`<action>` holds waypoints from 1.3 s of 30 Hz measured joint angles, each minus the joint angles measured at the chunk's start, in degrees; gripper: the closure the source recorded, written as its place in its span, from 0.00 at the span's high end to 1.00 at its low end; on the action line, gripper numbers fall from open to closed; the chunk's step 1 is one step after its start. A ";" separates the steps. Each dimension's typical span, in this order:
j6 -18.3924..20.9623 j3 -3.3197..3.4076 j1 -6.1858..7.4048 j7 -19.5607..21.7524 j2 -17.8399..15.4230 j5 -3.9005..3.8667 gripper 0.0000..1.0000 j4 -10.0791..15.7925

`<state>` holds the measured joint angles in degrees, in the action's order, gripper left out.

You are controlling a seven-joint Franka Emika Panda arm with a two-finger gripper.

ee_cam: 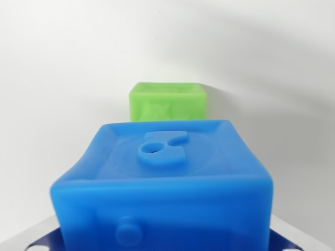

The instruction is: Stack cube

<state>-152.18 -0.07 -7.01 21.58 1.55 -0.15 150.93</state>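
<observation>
From my seat I see the white desk (57,78) filling most of the wrist view, plain and bright, with a soft grey shadow falling across its upper right part.

Next in size is the blue cube (162,178), very close to the camera and taking up the lower middle of the picture. Its upper face tilts away from me and carries a raised figure with a small round hole, set inside a faint circular ring. The near face shows a small raised knob low down, cut off by the bottom edge.

Beyond it, higher in the view and midway between the wrist view's left and right edges, sits the green cube (167,102). It rests on the desk, clearly apart from the blue one, with a dented, embossed front face. Part of its lower edge is hidden behind the blue cube.

Smallest are slivers of the tool (39,241) at the bottom corners: grey and dark blue pieces on each side of the blue cube. I cannot tell whether they clamp the cube or merely flank it.
</observation>
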 joint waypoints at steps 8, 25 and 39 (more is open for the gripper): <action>-3.46 0.00 0.00 0.00 3.48 0.00 0.00 0.02; -8.87 0.00 0.00 0.00 9.16 0.00 0.00 -0.21; -10.93 0.00 0.00 0.00 11.54 0.00 0.00 -0.58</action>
<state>-163.10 -0.07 -7.01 21.58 13.09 -0.15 150.35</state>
